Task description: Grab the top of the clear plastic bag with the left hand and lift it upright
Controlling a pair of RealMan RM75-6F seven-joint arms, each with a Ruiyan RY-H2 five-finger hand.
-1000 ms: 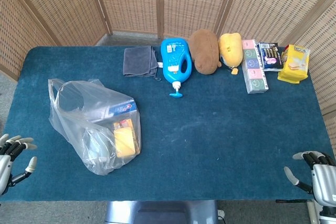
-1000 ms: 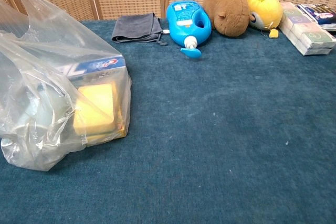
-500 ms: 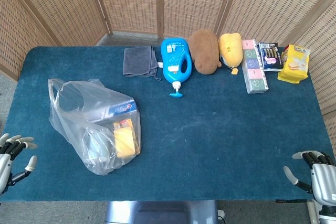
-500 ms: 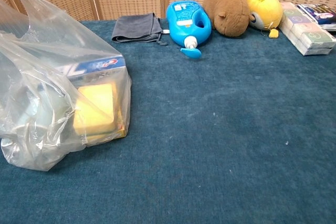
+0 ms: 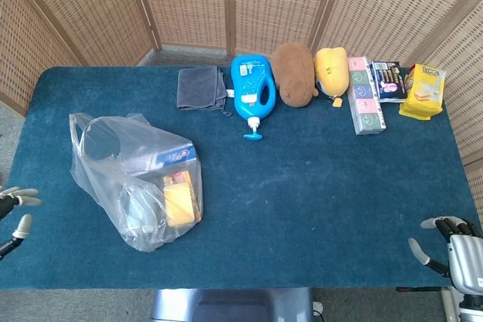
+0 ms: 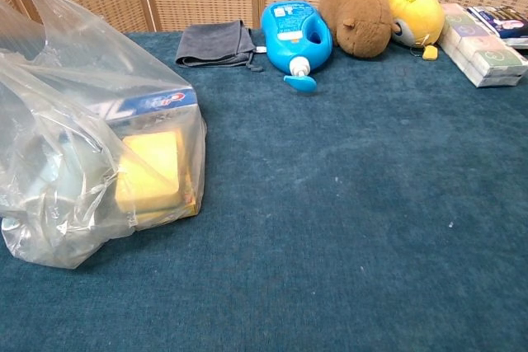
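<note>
1. Now the left robot hand [image 5: 13, 213] has slid further off the left edge than a moment ago; its visible fingers are spread and hold nothing.
2. Beside it, well apart, the bag [image 5: 136, 179] slumps on the bench [image 5: 317, 194], its mouth and handles [image 5: 79, 122] toward the rear left.
3. Judged from that shift, the hand is drawing away from the bag; no grasp yet.
4. Far right, the right robot hand [image 5: 453, 250] rests released at the bench corner.
</note>
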